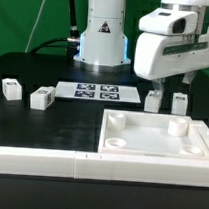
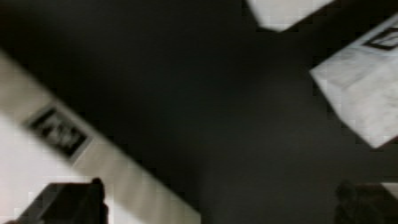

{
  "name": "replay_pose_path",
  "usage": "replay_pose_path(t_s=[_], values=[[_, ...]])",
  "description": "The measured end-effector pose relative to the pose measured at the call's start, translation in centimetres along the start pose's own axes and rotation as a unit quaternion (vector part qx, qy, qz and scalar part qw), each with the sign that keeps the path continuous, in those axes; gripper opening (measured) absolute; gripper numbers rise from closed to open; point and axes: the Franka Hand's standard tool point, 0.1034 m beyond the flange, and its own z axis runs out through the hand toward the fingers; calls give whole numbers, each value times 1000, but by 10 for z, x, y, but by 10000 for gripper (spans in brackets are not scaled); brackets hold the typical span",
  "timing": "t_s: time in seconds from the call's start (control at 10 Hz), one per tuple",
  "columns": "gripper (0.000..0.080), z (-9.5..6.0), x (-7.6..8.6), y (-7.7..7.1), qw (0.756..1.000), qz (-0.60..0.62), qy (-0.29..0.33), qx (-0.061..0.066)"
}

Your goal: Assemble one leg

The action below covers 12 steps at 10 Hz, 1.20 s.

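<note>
**A:** How do the jaws stand?

**B:** Spread wide. In the wrist view the gripper shows its dark fingertips far apart. Only black table and part of a white block show between them, so it pinches nothing.

**A:** Where does it hang?

**B:** Low at the exterior view's right, just above the near leg and the neighbour leg. Both lie on their sides, apart from each other, just behind the tray.

**A:** Why there?

**B:** I judge it is lining up a pick, since open jaws over a block lying on its side suit a straddling descent. I cannot tell which of the two it means to take.

**A:** And the rest?

**B:** One spare leg and another spare leg lie well off at the exterior view's left, beyond the marker board. The tray's corner sockets face up and are unfilled, probably waiting for a leg.
</note>
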Motion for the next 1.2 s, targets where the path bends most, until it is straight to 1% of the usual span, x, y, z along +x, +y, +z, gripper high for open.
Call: replay_pose_path(t_s=[0.1,0.2,0.4,0.5,0.6,0.7,0.8,1.0,1.1,1.2], values=[[649,2,-3,-8,997,71,-3,5],[649,4,-3,-17,990,140,0,8],[649,8,-4,-38,968,252,-3,17],[649,9,-3,-42,956,292,-4,21],[649,9,-3,-43,946,322,-5,25],[649,9,-2,-44,929,369,-6,29],[649,9,-2,-45,924,381,-7,30],[649,10,-5,-46,927,372,-25,31],[649,12,-13,-48,922,380,-68,38],[649,13,-15,-49,920,376,-103,45]])
